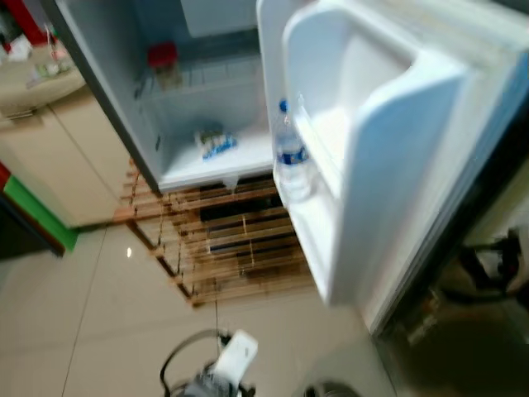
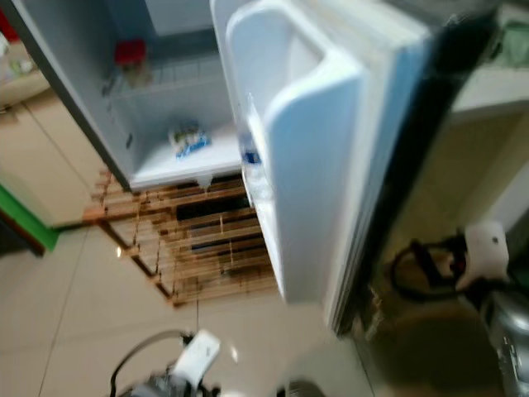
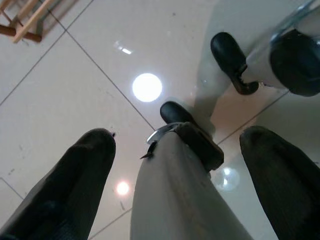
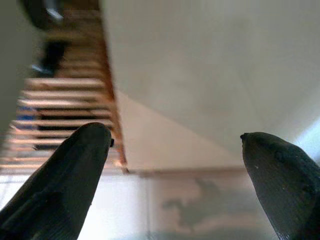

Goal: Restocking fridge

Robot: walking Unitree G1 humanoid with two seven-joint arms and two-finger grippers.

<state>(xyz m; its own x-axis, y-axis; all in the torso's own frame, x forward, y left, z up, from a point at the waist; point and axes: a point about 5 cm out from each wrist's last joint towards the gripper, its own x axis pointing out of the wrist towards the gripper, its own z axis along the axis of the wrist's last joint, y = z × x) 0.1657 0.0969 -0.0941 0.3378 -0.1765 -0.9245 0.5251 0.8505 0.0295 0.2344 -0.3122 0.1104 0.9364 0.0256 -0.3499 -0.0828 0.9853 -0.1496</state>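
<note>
The small fridge point(image 1: 207, 91) stands open on a wooden slatted stand point(image 1: 235, 244), its white door point(image 1: 388, 141) swung out to my right. A water bottle with a blue cap point(image 1: 292, 161) stands in the door shelf. Inside, a red-topped item point(image 1: 163, 59) sits on the wire shelf and a small blue-and-white packet point(image 1: 217, 145) lies on the fridge floor. My left gripper point(image 3: 177, 137) hangs open over the tiled floor, pointing down past a person's leg. My right gripper point(image 4: 175, 137) is open too, low beside the door and the stand, holding nothing.
A beige cabinet point(image 1: 50, 141) stands to the left of the fridge, with a green-edged panel point(image 1: 37, 211) beside it. Glossy beige floor tiles point(image 1: 91, 331) spread before the stand. My right gripper and its cable are above the floor behind the door at the right.
</note>
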